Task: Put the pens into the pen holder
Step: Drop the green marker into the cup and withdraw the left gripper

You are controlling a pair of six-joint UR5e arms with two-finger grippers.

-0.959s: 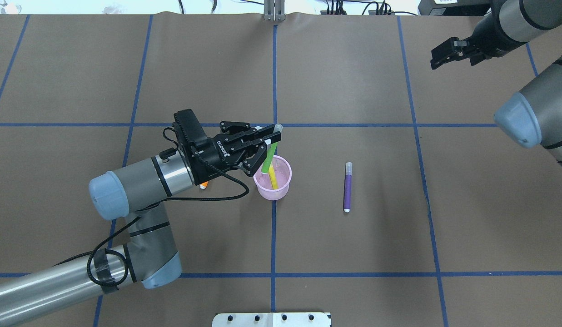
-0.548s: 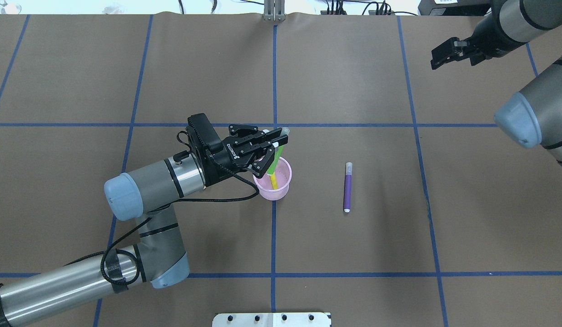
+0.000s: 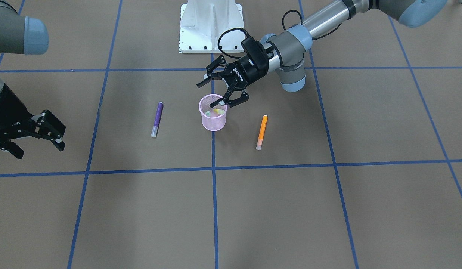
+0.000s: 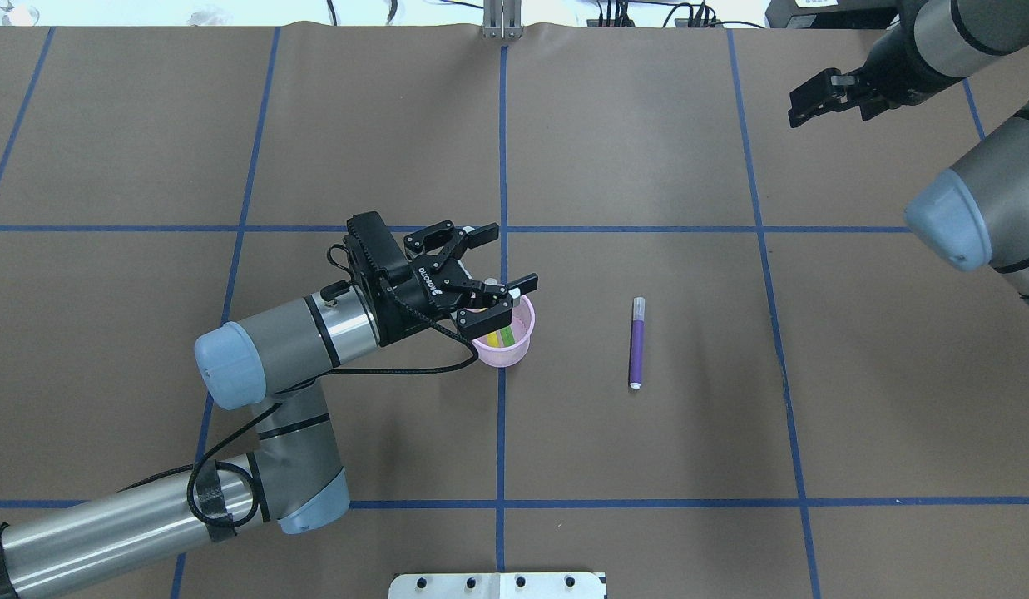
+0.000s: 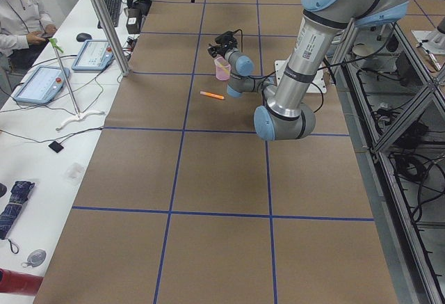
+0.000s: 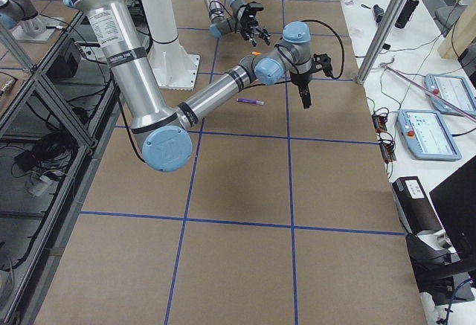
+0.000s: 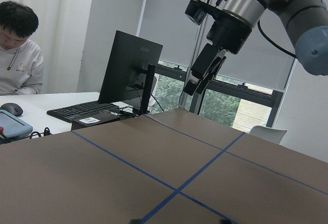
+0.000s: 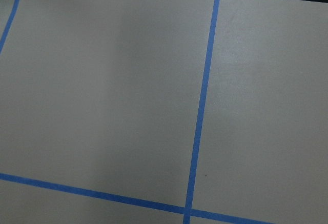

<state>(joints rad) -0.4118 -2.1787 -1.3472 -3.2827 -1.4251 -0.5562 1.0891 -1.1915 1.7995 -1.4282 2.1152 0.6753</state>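
Note:
The pink mesh pen holder (image 4: pixel 524 331) stands near the table's middle, and it also shows in the front view (image 3: pixel 213 121). A green pen and a yellow pen (image 4: pixel 504 336) lie inside it. My left gripper (image 4: pixel 502 261) hangs just above the holder's rim, open and empty; it also shows in the front view (image 3: pixel 217 93). A purple pen (image 4: pixel 636 343) lies on the table to the holder's right. An orange pen (image 3: pixel 261 131) lies on the holder's other side, hidden under my left arm in the overhead view. My right gripper (image 4: pixel 803 103) is open and empty, far off at the back right.
The robot's white base (image 3: pixel 210 26) stands at the near edge. Blue tape lines (image 4: pixel 502 166) divide the brown table cover. An operator (image 5: pixel 17 8) sits at a side desk with a monitor and tablets beyond the table's far edge.
My left gripper has opened and let go of the green pen, which has dropped into the holder beside the yellow one. The right arm has not moved.

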